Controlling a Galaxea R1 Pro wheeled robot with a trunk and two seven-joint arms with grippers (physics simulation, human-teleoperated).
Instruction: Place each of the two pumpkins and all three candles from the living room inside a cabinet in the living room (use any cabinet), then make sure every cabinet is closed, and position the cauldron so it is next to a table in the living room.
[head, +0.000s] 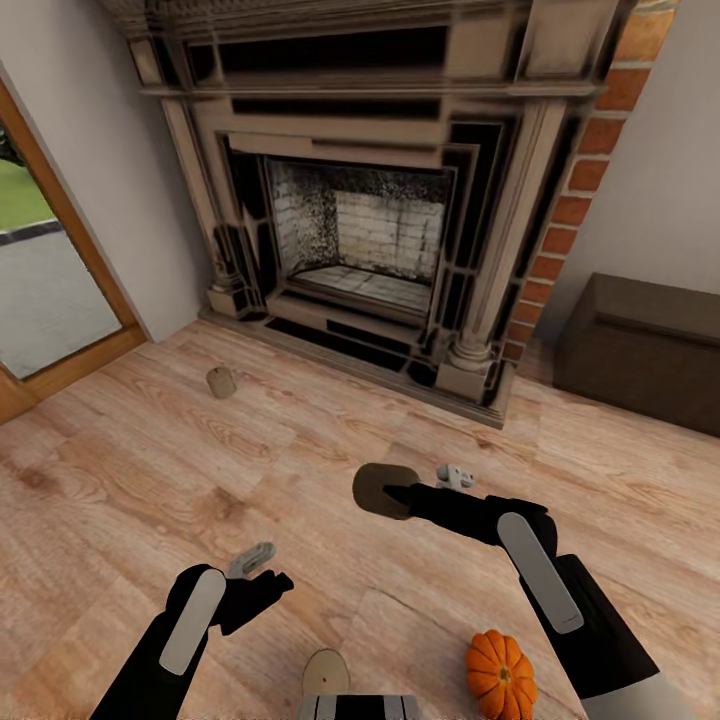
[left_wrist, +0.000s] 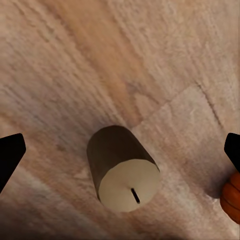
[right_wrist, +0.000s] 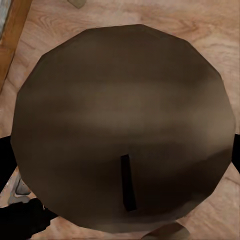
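Surveying from the head view:
- Right gripper (head: 396, 492) out over the floor (head: 150, 470), jaws apparently closed on the held candle (head: 378, 488), mid-room before the fireplace (head: 360, 230).
- Left gripper (head: 262, 573) near left, jaws spread and empty.
- Near candle (head: 327, 672) on the floor at the near edge.
- Pumpkin (head: 500, 675) just right of it, apart.
- Far candle (head: 220, 381) on the floor far left, near the hearth.
- Cabinet (head: 645, 350) far right, fronts shut as far as can be told.

Left wrist view:
- Near candle standing upright on the boards, centred between wide-set jaws and touching neither.
- Pumpkin at the frame's edge.

Right wrist view:
- Held candle close to the lens, wick (right_wrist: 128, 182) showing, dark jaws on either side.

Handling notes, as judgement:
- Best kept gripped firmly while turning right toward the cabinet.
- Drawer front needs opening first, for which the empty left gripper suits.
- Alternatively, lower the left straight onto the near candle, squeezing across its round sides and steering clear of the pumpkin.
- Smooth cylinder likely to roll if tipped over.
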